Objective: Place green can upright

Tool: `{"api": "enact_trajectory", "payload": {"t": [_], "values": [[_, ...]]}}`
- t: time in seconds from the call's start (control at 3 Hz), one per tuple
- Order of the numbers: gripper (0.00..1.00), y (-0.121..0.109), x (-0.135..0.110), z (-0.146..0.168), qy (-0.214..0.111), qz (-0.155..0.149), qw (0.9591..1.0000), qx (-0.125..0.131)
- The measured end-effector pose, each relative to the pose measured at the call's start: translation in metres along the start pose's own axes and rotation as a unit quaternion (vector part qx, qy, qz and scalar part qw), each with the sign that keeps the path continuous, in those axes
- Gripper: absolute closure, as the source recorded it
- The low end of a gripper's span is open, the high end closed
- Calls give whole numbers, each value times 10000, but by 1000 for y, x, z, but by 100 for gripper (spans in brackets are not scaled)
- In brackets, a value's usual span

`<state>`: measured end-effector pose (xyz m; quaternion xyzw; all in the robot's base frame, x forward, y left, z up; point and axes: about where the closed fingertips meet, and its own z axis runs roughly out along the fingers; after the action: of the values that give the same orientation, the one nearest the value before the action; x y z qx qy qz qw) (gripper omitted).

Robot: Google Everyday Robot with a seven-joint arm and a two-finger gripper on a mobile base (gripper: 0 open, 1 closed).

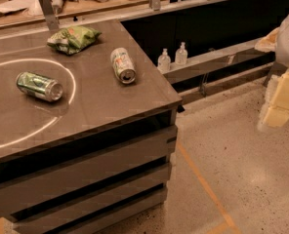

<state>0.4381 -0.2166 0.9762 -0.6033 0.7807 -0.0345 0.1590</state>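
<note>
You see the green can (39, 86) lying on its side on the table (110, 104), at the left part of the top. It rests inside a pale ring (72, 77) marked on the surface, close to the right arc of that ring. One silver end points to the right and a little toward the front edge. Because it lies on its round side, it can roll if you push it, so I think the grasp should come across the body and not along it.

The gripper (280, 99) is, as far as I can judge, the pale blocky shape at the right edge of the view. It hangs over the floor, well apart from the table and from the can. It is spread wide open, though only a part of it shows. It holds nothing that I can see.

Please do not confuse the target with the white can (123, 65). This one also lies on its side, nearer the right edge of the table. A green snack bag (73, 38) sits behind both cans. Two small bottles (172, 57) stand on a ledge beyond the table.

The task is, in my judgement, not yet begun: you must first bring the arm across to the left, over the ring.
</note>
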Motion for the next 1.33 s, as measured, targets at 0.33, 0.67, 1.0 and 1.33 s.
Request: {"api": "enact_trajectory", "payload": {"t": [0.33, 0.67, 1.0, 1.33], "values": [[0, -1, -1, 0, -18, -3, 10000, 14], [0, -9, -16, 5, -219, -26, 9997, 42], [0, -34, -62, 21, -256, -163, 9995, 19], [0, -69, -167, 36, -411, -584, 9974, -34]]}}
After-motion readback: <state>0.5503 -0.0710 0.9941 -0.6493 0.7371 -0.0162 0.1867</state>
